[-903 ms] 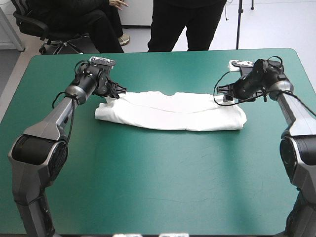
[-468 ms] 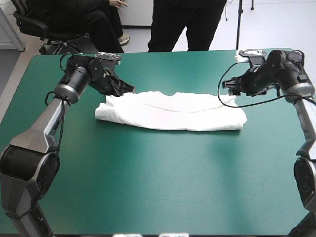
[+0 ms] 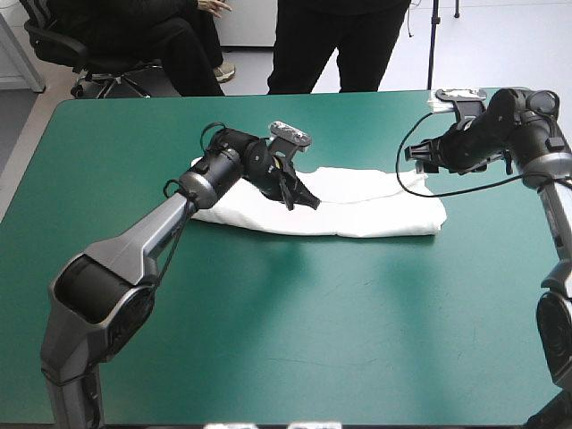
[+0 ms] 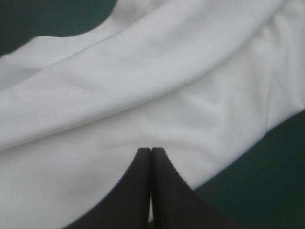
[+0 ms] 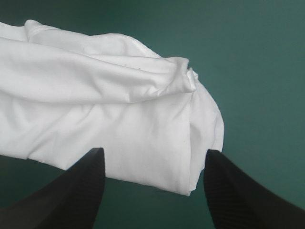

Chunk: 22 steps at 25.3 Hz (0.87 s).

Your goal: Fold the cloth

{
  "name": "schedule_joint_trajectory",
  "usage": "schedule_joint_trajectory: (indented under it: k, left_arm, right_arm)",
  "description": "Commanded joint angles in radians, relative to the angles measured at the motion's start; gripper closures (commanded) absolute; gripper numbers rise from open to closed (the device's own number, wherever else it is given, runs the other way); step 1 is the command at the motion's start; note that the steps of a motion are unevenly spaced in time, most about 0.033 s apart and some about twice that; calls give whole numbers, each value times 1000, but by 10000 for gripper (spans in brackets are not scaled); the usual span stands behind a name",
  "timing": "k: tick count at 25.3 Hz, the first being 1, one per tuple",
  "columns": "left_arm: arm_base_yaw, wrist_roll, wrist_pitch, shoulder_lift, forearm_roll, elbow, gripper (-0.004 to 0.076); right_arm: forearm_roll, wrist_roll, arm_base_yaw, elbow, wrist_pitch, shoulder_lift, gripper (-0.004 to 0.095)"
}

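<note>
The white T-shirt (image 3: 375, 204) lies on the teal-green cover as a long folded band running left to right. My left gripper (image 3: 311, 202) is over the band's middle, shut. In the left wrist view its fingers (image 4: 151, 151) meet in one point above the cloth (image 4: 143, 90), and no fabric shows between them. At the shirt's right end, on the far side, my right gripper (image 3: 416, 162) is open. The right wrist view shows the rolled end of the shirt (image 5: 143, 114) just ahead of that gripper (image 5: 153, 156), wider than the gap between its fingers.
Bare teal-green cover (image 3: 295, 331) stretches from the shirt to the table's near edge, and a narrower bare strip (image 3: 116, 125) lies beyond the shirt. My left forearm (image 3: 152, 237) crosses the shirt's left end and hides part of it.
My left gripper has gone from open to shut and has swung from the shirt's far left corner to its middle. The right gripper has lifted slightly away from the right end and stayed open.
</note>
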Motion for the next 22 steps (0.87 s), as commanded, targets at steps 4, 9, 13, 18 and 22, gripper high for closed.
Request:
schedule_joint_trajectory:
  k: [4, 9, 13, 18, 22]
  left_arm:
    - [-19, -6, -109, 41, -44, -28, 741]
    - [-19, -5, -130, 102, -50, -28, 741]
    - [-19, -5, -130, 139, -55, -30, 741]
    - [-19, -5, -110, 141, -59, -32, 741]
    - [-19, -5, -85, 141, -59, -32, 741]
  right_arm:
    - [19, -9, -8, -34, -24, -52, 332]
    - [20, -9, -11, -34, -37, -50, 331]
    - [50, -14, -40, -32, -30, -41, 331]
    - [194, -122, -138, -32, -7, 10, 294]
    - [270, -194, -170, -32, 66, 94, 254]
